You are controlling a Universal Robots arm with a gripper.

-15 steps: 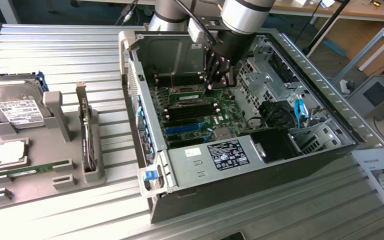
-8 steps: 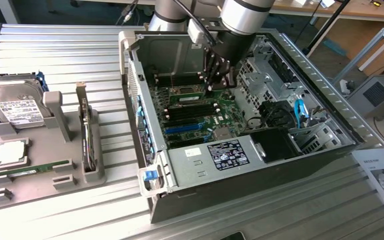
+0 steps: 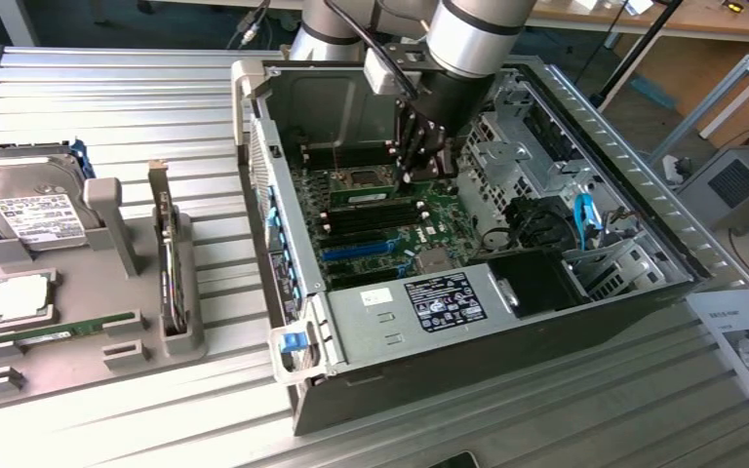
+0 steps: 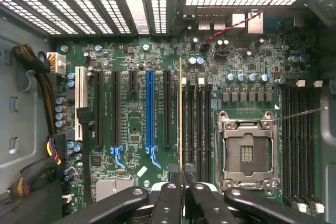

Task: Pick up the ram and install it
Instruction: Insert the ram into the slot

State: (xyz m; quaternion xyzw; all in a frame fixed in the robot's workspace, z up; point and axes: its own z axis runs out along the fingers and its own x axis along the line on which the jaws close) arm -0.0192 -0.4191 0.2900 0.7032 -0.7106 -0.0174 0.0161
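Ribbed metal bench [image 3: 114,97]; wooden desk [image 3: 726,19] behind at 1 o'clock. The bench carries an open computer case [image 3: 505,366], with a grey plastic tray [image 3: 153,341] at its 9 o'clock in the exterior view. The ram [image 4: 181,119], a thin green board seen edge-on, is inside the case, beside the black memory slots [image 4: 195,129]. The gripper [image 4: 181,187] jaws pinch it.

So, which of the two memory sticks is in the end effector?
The memory stick held edge-on by the end effector over the motherboard inside the case; the other stick rests in the grey tray outside it.
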